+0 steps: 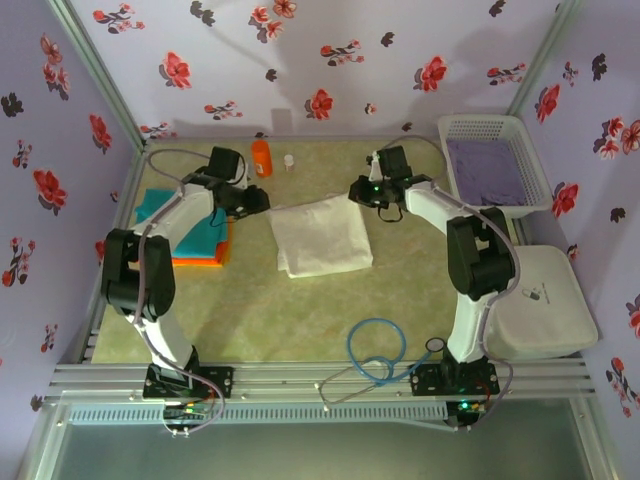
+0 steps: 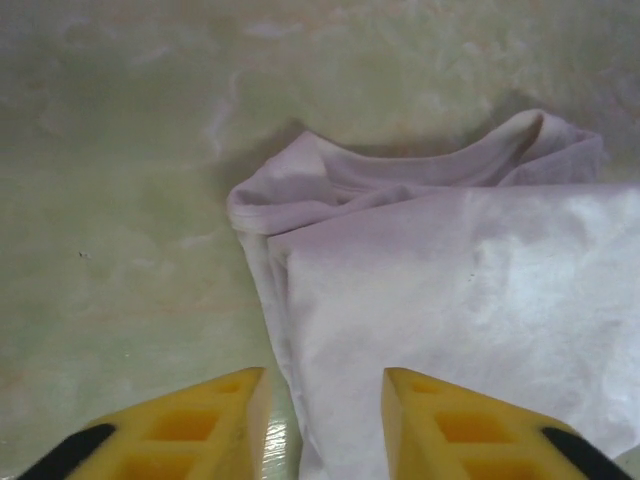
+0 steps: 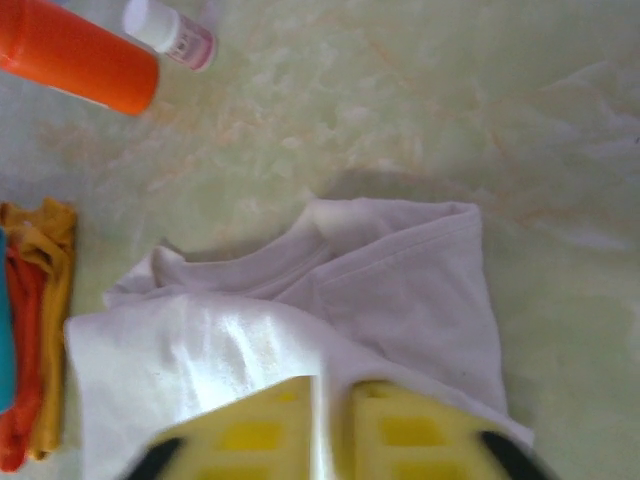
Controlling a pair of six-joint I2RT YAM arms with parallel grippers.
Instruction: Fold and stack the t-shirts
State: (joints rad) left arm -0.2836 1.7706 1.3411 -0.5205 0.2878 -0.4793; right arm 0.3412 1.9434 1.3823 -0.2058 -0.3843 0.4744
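At the far left of the tabletop (image 1: 250,310) a folded teal shirt (image 1: 160,208) is stacked on an orange shirt (image 1: 205,258), so that part of the job is judged done. Just right of the stack, the left jaws are held low over the far-left corner of the white shirt (image 1: 322,238). In the left wrist view they are seen parted, with nothing between them and the shirt's edge lying below the gap.

The white shirt (image 2: 450,300) is laid in the middle of the tabletop, well apart from the stack, and is already folded into a rough rectangle – its collar is tucked at the far edge and some wrinkles are left. Behind it an orange bottle (image 1: 261,157) and a small white bottle (image 1: 289,161) are stood.

At the shirt's far-right corner the right jaws are drawn almost together over the cloth (image 3: 380,300) – whether a fold is pinched cannot be told. Further right, a white basket (image 1: 495,125) is seen.

What is judged left: any last fold, then the white shirt placed on the stack.
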